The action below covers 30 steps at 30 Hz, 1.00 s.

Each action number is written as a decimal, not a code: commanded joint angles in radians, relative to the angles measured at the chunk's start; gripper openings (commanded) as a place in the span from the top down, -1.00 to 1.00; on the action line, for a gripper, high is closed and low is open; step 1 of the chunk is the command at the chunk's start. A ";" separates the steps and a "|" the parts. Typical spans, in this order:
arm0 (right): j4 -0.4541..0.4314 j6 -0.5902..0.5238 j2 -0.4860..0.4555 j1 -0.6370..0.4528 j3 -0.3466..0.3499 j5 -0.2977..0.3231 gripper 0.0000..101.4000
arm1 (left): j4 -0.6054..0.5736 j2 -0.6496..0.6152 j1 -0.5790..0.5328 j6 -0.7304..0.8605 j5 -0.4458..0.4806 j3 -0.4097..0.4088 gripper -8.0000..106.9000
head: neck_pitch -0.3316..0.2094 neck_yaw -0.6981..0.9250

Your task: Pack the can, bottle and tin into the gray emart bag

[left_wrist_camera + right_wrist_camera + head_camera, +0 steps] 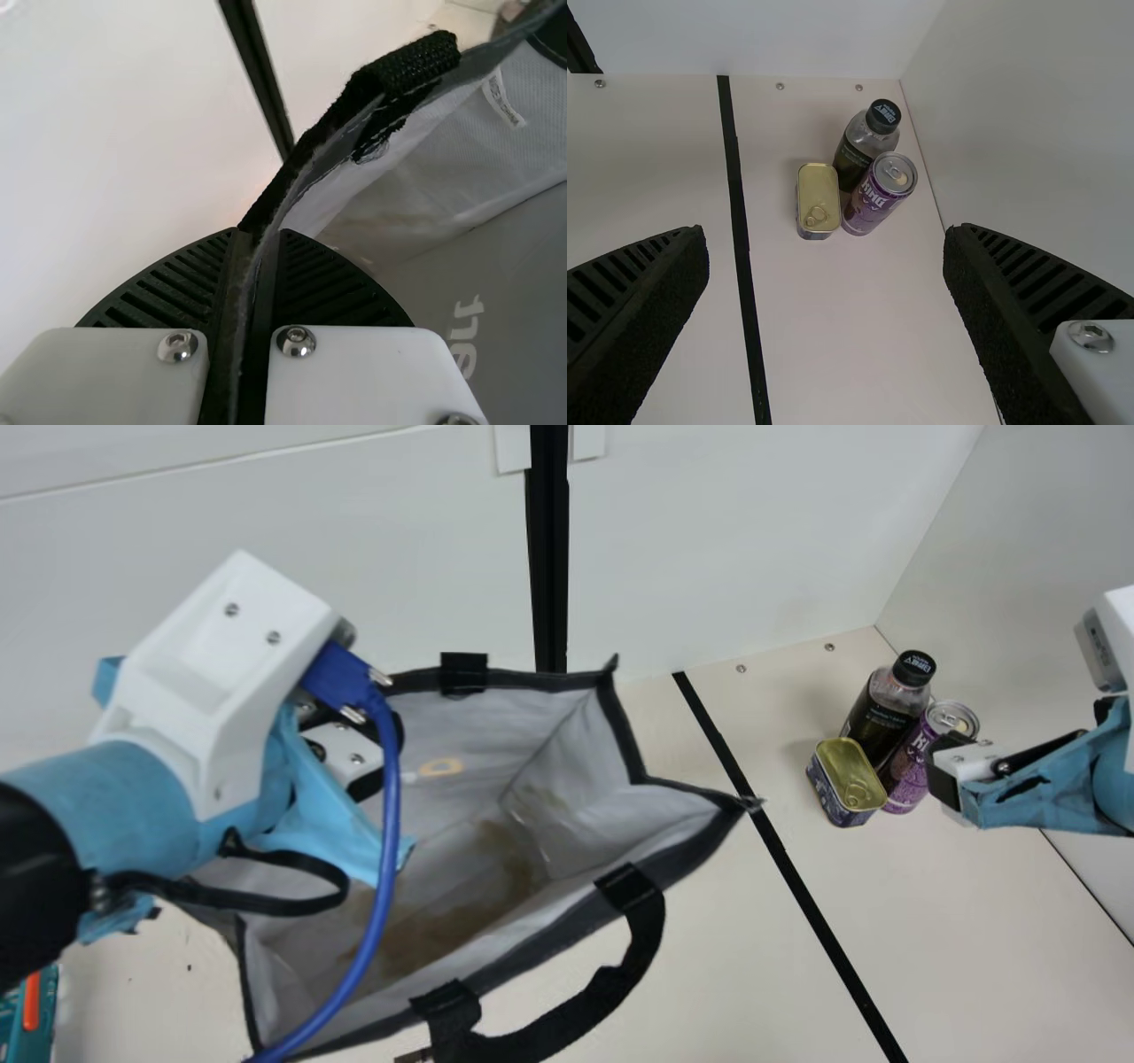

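Lettering (876, 193) marks the can (859, 216), bottle cap (883, 112) and gray bag (523, 257).

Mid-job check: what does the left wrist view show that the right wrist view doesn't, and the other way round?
Left wrist view: the gray bag, with pale lettering and a small white tag, its dark rim pinched by the left gripper.

Right wrist view: the tin, the bottle and the purple can grouped close together on the table, beyond the open right gripper.

Both: the white wall and part of a black strip on it.
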 commanded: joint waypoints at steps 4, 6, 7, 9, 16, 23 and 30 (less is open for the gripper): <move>0.000 0.000 0.000 0.000 0.000 0.000 -0.79 | 0.090 -0.023 0.009 -0.071 0.000 0.017 0.68 | -0.023 -0.001; 0.000 0.000 0.000 0.000 0.000 0.000 -0.79 | 0.129 -0.034 0.011 -0.099 0.000 0.025 0.68 | -0.023 -0.001; 0.000 0.000 0.000 0.000 0.000 0.000 -0.79 | 0.149 -0.039 0.012 -0.113 0.000 0.031 0.68 | -0.023 -0.001; 0.000 0.000 0.000 0.000 0.000 0.000 -0.79 | 0.190 -0.051 0.013 -0.141 0.000 0.043 0.68 | -0.023 -0.001; 0.000 0.000 0.000 0.000 0.000 0.000 -0.79 | 0.339 -0.090 0.005 -0.251 0.000 0.097 0.68 | -0.023 -0.001; 0.000 0.000 0.000 0.000 0.000 0.000 -0.79 | 0.506 -0.127 -0.031 -0.368 0.000 0.171 0.68 | -0.023 -0.001; 0.000 0.000 0.000 0.000 0.000 0.000 -0.79 | 0.638 -0.174 -0.089 -0.486 0.000 0.301 0.68 | -0.023 -0.001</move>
